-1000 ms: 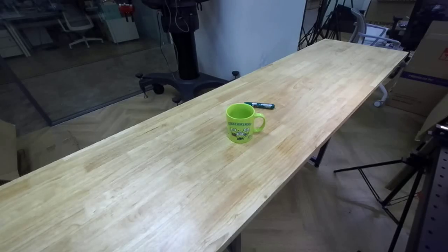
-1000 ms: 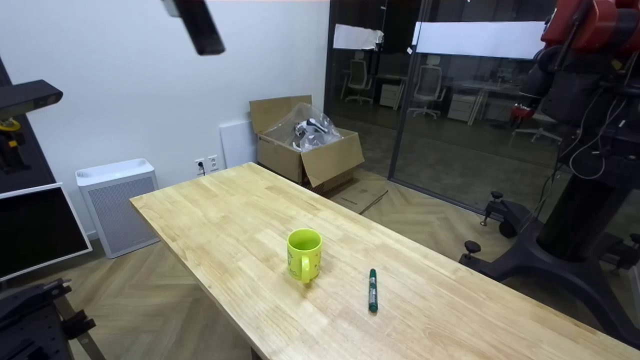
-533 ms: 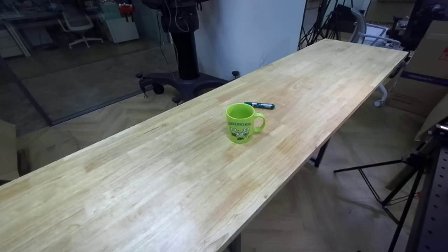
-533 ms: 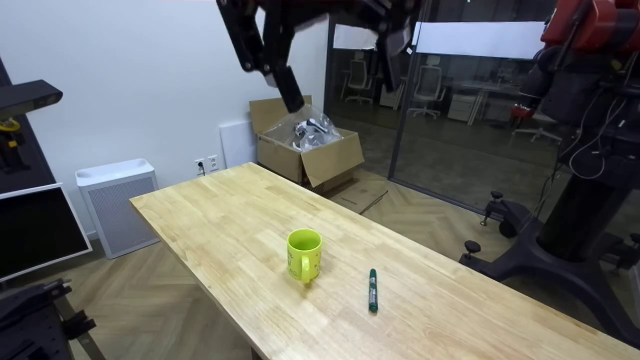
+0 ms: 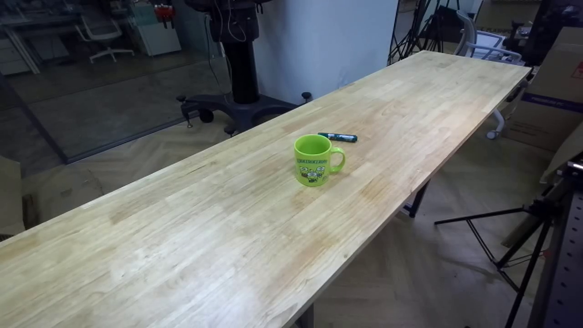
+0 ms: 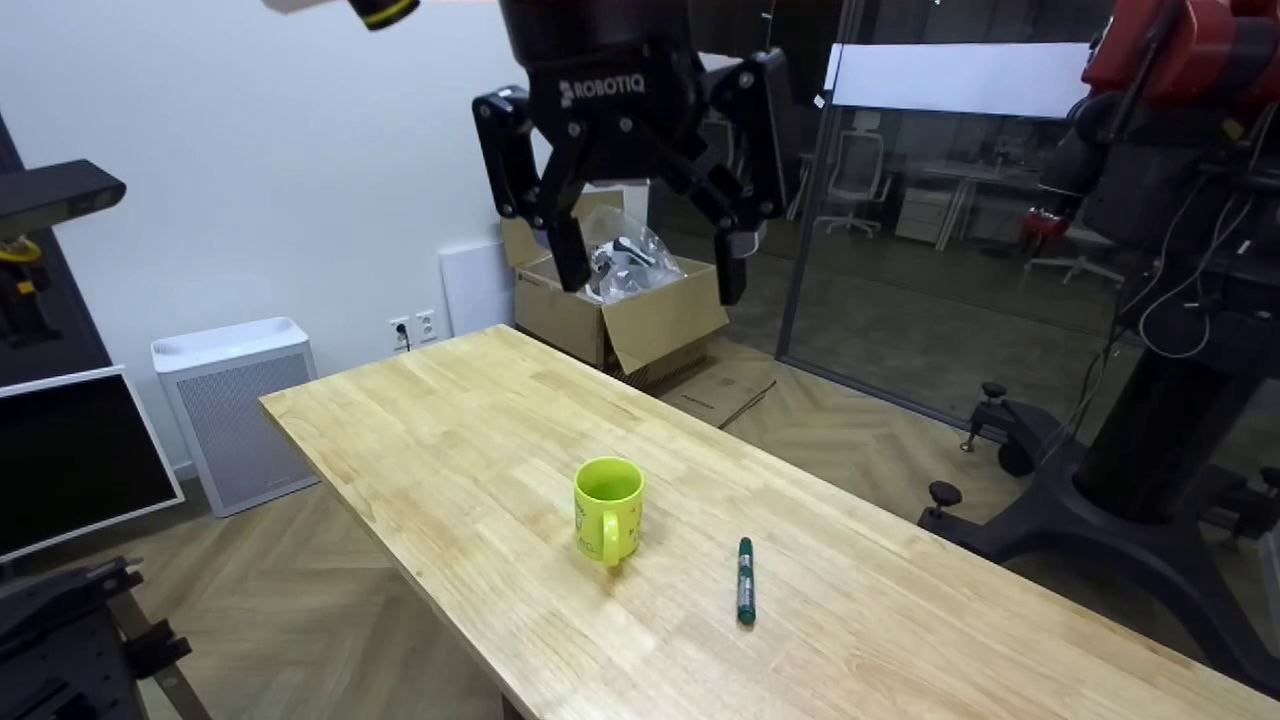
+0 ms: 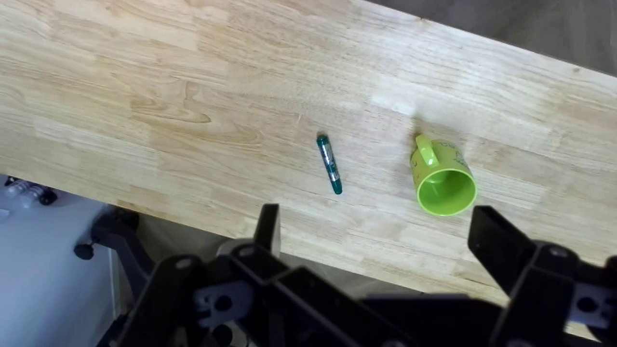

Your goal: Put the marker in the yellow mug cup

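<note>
Gripper (image 6: 652,285) hanging higher than the wooden tabletop (image 6: 480,430), its two fingers (image 6: 570,255) spread wide, at roughly twelve o'clock from the yellow mug (image 6: 609,510) in an exterior view; the mug stands upright, handle (image 6: 611,540) toward six o'clock in that same view. The dark green marker (image 7: 329,164) lies flat on the tabletop, apart from the mug, which the wrist view places at about three o'clock from it. Beyond the tabletop, an open cardboard box (image 6: 665,318) containing clear plastic wrapping (image 6: 640,278) likewise appears near twelve o'clock from the mug.
</note>
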Robot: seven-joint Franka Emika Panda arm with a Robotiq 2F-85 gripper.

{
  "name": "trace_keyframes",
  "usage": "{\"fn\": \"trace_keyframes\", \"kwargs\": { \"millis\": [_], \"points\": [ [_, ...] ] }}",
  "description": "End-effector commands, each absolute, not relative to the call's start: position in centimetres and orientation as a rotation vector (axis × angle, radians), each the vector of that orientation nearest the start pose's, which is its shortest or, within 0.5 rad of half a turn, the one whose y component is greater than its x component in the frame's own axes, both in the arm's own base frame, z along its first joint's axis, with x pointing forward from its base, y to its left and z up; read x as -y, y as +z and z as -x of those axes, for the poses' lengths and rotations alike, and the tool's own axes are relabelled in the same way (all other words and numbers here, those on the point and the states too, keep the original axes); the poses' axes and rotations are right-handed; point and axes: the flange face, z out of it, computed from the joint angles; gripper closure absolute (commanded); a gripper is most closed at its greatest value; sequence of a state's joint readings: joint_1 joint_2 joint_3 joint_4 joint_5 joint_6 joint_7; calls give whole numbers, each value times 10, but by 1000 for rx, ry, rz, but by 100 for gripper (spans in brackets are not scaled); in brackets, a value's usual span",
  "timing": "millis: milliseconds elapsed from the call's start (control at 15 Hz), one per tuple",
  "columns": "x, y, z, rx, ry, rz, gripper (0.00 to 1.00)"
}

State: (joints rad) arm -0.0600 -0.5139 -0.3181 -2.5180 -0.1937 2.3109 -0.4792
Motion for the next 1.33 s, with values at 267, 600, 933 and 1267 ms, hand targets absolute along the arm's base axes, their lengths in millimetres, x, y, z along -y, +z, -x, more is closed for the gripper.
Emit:
{"fn": "trace_keyframes", "kwargs": {
  "millis": [267,600,933,1267],
  "points": [
    [186,441,-436,397,-206,3223,0],
    [215,396,-504,493,-98,3270,0],
    [204,347,-567,696,-51,3221,0],
    [194,332,-558,701,-16,3219,0]
  ]
}}
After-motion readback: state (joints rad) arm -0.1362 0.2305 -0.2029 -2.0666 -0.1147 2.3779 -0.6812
